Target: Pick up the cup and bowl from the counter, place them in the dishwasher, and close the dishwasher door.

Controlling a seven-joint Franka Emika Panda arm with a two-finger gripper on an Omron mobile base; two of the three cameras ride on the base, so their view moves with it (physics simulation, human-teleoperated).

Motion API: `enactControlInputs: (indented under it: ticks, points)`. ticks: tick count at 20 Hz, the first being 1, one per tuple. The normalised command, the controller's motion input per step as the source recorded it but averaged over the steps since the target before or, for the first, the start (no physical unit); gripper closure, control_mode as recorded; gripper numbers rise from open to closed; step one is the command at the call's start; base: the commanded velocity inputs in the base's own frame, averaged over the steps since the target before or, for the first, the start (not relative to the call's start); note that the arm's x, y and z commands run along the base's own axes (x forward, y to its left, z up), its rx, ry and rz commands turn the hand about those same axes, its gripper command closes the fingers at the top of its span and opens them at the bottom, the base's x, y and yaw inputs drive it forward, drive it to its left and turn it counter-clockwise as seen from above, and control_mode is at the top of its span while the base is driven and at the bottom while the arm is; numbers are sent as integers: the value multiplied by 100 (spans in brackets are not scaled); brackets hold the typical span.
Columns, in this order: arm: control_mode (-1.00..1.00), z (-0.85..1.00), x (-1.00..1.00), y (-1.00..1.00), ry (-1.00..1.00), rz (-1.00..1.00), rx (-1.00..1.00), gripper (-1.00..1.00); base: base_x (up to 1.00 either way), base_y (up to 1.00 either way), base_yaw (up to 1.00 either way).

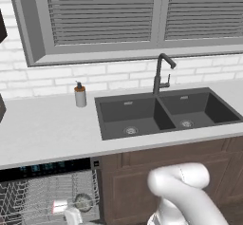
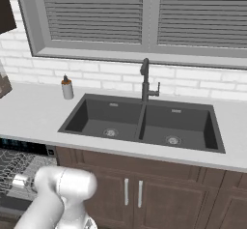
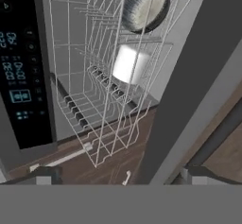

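Beyond the spread, empty fingertips, the bowl and cup already lie in the dishwasher rack; only shutting the dishwasher door seems left

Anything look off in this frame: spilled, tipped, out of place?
Nothing spilled or broken. The cup lies on its side in the dishwasher rack beside the bowl, which sits tilted. The door is not shut yet.

Pale wire racks, brown wooden cabinets
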Motion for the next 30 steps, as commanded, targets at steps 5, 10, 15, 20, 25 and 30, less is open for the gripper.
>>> enactControlInputs:
  ticks: [5, 10, 15, 20, 25, 30]
  points:
    - [-100, -16, -26, 100, 0, -32, -11, -100, 0, 0, 0]
    - [-100, -16, -74, 51, 0, -13, -3, -100, 0, 0, 0]
    - [-100, -9, -80, 15, 0, 4, 0, -100, 0, 0, 0]
    - [-100, -46, -45, 15, 0, 1, 0, -100, 0, 0, 0]
    - [-100, -81, -10, 25, 0, -9, 0, -100, 0, 0, 0]
    - [-100, -89, -3, 44, 0, -21, -3, -100, 0, 0, 0]
